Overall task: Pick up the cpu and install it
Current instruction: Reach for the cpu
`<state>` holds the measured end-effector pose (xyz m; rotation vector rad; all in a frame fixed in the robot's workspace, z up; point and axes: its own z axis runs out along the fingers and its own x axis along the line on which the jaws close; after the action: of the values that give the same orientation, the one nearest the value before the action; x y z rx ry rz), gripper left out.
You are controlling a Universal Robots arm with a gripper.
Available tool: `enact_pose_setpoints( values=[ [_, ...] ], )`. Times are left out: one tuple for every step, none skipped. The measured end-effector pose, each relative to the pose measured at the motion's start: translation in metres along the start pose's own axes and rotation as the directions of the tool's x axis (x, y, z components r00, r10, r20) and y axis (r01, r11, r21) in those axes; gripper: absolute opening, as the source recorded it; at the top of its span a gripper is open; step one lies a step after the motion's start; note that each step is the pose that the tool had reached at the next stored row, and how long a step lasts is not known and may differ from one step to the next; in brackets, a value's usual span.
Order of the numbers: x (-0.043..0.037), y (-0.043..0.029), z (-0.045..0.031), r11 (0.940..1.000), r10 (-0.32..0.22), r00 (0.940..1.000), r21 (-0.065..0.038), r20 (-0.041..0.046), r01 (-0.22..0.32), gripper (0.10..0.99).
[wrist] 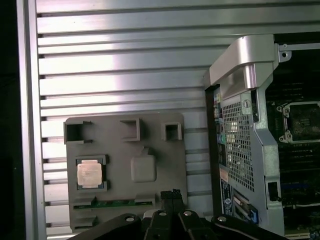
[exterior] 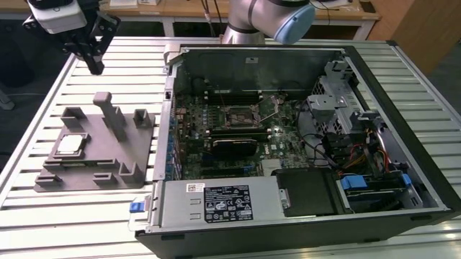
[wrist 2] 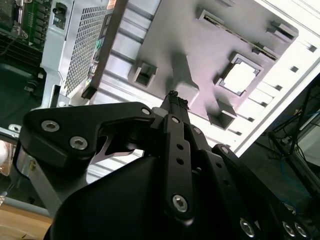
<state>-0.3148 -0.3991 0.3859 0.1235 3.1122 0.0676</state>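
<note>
Hanging over the slatted table [exterior: 79, 226], our gripper [exterior: 94, 66] has its fingers drawn together with nothing between them, and we hold it well above and apart from the work. Below it we see the grey fixture plate [exterior: 101, 164], and the cpu [exterior: 70, 144] lies flat in a square recess of that plate, on the exterior view's left of the open computer case [exterior: 346, 70]. The socket [exterior: 239, 115] sits on the board inside the case, well apart from the chip. We judge the main risks to lie in the approach. A tall post [exterior: 108, 110] stands on the plate between the gripper and the chip, and a slanted descent could clip it. Fingers that meet the recess walls instead of the chip's edges could tilt it or miss it, and a skewed hold could later harm the socket.
</note>
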Motion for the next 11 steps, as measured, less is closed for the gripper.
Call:
enact_pose_setpoints(
  values=[
    [0.0011,-0.0001,0.0008,1.0000,0.000,1.0000,0.000,-0.0001,0.000,0.106],
    [0.0021,-0.0003,0.0015,1.0000,0.000,1.0000,0.000,-0.0001,0.000,0.106],
    [0.0032,-0.0004,0.0024,1.0000,0.000,1.0000,0.000,-0.0001,0.000,0.106],
    [0.0042,-0.0005,0.0032,1.0000,0.000,1.0000,0.000,-0.0001,0.000,0.106],
    [0.0051,-0.0007,0.0040,1.0000,0.000,1.0000,0.000,-0.0001,0.000,0.106],
    [0.0060,-0.0008,0.0048,1.0000,0.000,1.0000,0.000,0.0000,0.000,0.106],
    [0.0068,-0.0009,0.0054,1.0000,0.000,1.0000,0.000,0.0000,0.000,0.106],
    [0.0076,-0.0010,0.0061,1.0000,0.000,1.0000,0.000,-0.0001,0.000,0.106],
    [0.0085,-0.0011,0.0068,1.0000,0.000,1.0000,0.000,-0.0001,0.000,0.106],
    [0.0093,-0.0012,0.0075,1.0000,0.000,1.0000,0.000,0.0000,0.000,0.106],
    [0.0101,-0.0013,0.0082,1.0000,0.000,1.0000,0.000,0.0000,0.000,0.106]
  ],
)
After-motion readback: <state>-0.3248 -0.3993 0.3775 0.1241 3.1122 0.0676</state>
